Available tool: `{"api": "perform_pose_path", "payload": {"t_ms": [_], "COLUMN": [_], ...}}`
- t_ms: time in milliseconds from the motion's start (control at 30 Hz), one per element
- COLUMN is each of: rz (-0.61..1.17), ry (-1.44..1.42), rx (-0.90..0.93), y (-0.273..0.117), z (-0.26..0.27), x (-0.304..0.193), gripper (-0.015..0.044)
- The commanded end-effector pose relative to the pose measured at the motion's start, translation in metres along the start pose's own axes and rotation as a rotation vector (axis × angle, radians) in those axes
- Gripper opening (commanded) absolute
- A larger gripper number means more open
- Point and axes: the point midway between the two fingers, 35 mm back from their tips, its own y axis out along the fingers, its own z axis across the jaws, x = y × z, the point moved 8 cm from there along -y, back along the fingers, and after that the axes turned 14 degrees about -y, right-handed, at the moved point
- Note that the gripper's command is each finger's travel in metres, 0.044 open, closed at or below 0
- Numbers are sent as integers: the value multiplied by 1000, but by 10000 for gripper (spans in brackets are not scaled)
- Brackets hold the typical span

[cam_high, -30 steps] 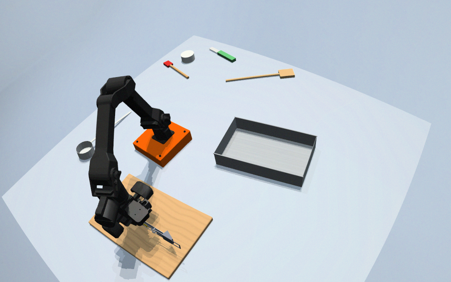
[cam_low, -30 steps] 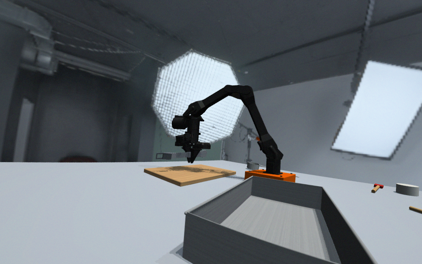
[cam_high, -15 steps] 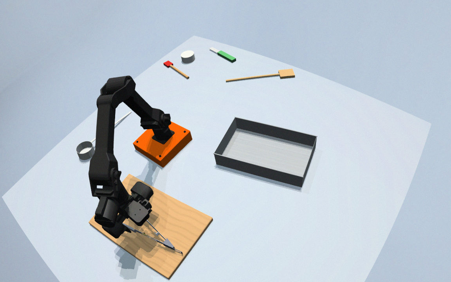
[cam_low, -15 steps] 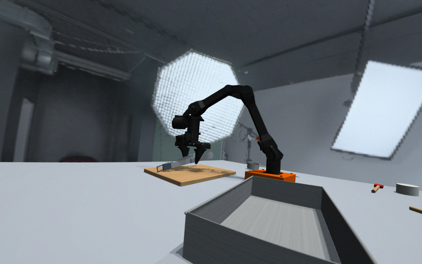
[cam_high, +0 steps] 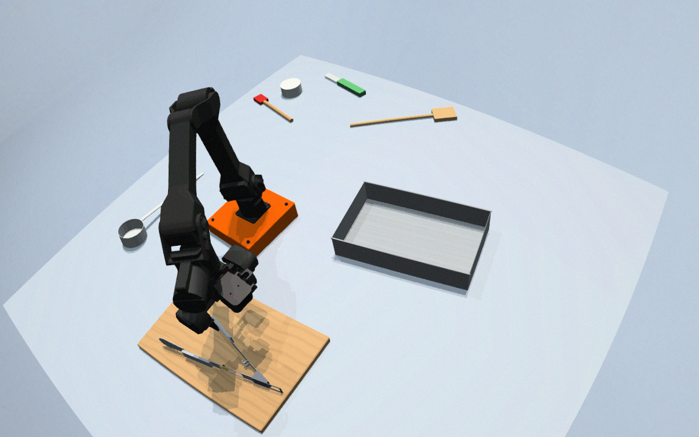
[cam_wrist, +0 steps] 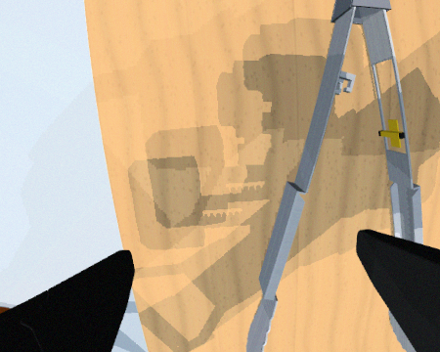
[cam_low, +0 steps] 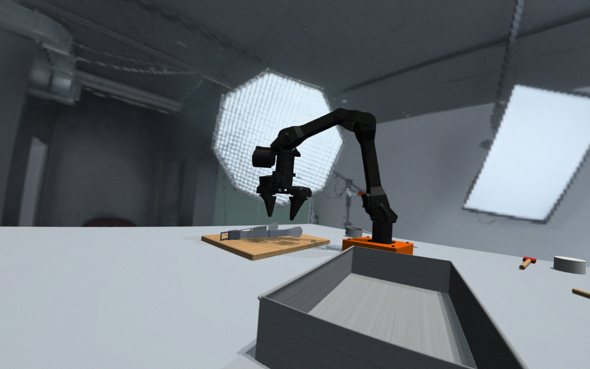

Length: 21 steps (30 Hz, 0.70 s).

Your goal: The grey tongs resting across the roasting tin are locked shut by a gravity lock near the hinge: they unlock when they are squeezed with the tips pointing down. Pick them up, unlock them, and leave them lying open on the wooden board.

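Observation:
The grey tongs lie on the wooden board, their two arms spread in a V. The hinge end is near the board's lower right edge in the top view. A yellow lock piece sits in one arm near the hinge. My gripper is wide open and points down above the board, with a gap between its tips and the tongs. In the wrist view one tong arm passes below the space between the fingers. The far end of that arm is partly hidden in the top view.
The roasting tin stands right of the orange base. A small pan lies left of the base. A red-headed tool, a round tub, a green-handled tool and a wooden spatula lie at the back.

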Motion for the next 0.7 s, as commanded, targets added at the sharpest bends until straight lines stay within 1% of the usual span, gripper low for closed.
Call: {"api": "perform_pose_path", "payload": {"t_ms": [0,100,333,400,567,667], "rz": [6,6,6,4,-1,-1], "ry": [2,1,1,0,-7,-7], "rx": [7,9,9,8,7,7], "y": [-19,-23,-25,-34,-71,-73], "z": [59,79,79,78,76,77], "x": [9,9,9,9,8,8], "gripper": [440,440,440,440,440,440]}}
